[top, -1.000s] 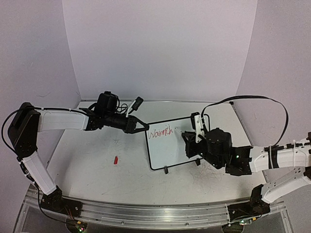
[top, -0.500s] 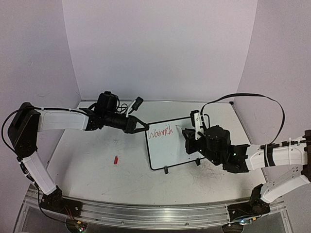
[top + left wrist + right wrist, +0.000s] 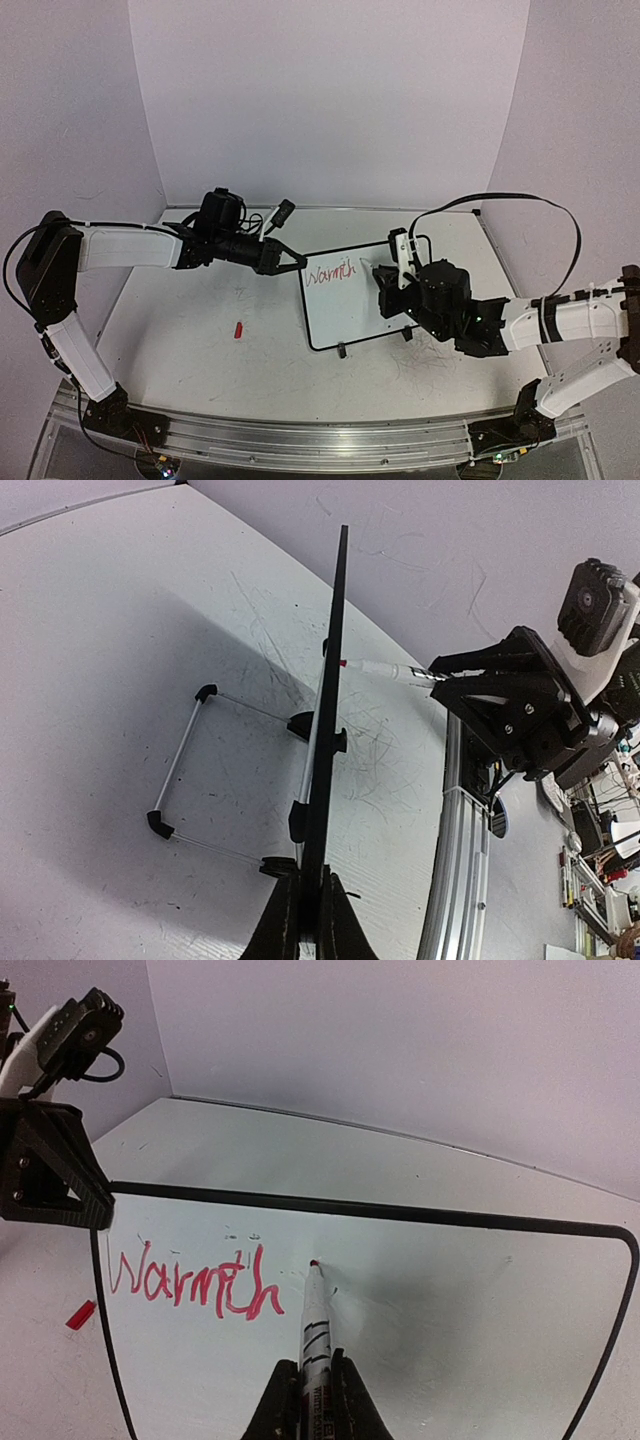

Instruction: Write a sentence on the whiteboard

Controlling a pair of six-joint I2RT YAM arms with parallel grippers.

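Observation:
The whiteboard (image 3: 352, 312) stands tilted at mid-table, black-framed, on a wire stand (image 3: 185, 750). The sentence (image 3: 190, 1285) on it is the one red word "Warmth" at the top left (image 3: 330, 271). My left gripper (image 3: 296, 262) is shut on the board's upper left edge; the left wrist view shows the board edge-on (image 3: 330, 730) between the jaws (image 3: 310, 910). My right gripper (image 3: 315, 1375) is shut on a white marker (image 3: 318, 1320). The marker's red tip sits at the board surface just right of the word.
A small red marker cap (image 3: 238, 329) lies on the scuffed table left of the board. Two black clip feet (image 3: 341, 350) hold the board's lower edge. An aluminium rail (image 3: 320, 440) runs along the near edge; walls close the back and sides.
My right gripper has moved a little up and left along the board with the marker. The left arm and the board have not moved. The word is unchanged.

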